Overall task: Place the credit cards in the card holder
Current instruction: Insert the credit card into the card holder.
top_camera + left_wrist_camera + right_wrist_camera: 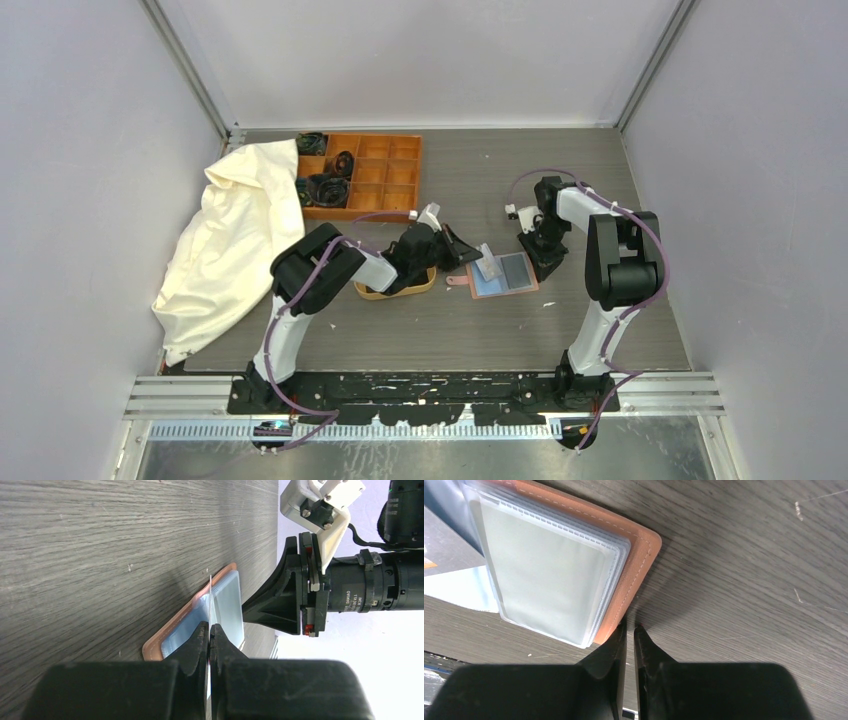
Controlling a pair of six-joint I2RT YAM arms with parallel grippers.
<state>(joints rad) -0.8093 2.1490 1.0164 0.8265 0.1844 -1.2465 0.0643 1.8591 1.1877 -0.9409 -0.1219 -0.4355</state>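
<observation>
The card holder (512,274) lies open on the table, brown leather with clear sleeves (544,570) fanned on top. My left gripper (472,258) is shut on a pale credit card (489,266), held on edge over the holder's left half. In the left wrist view the credit card (211,592) shows as a thin line rising from the jaws (210,628) above the card holder (167,632). My right gripper (630,628) is shut but for a slit, with nothing between its fingers. Its left fingertip (620,632) rests at the holder's brown edge (634,575).
An oval wooden tray (382,292) sits under my left arm. An orange compartment box (380,170) with dark items stands at the back. A cream cloth (230,240) covers the left side. My right gripper's body (280,605) stands close beyond the holder.
</observation>
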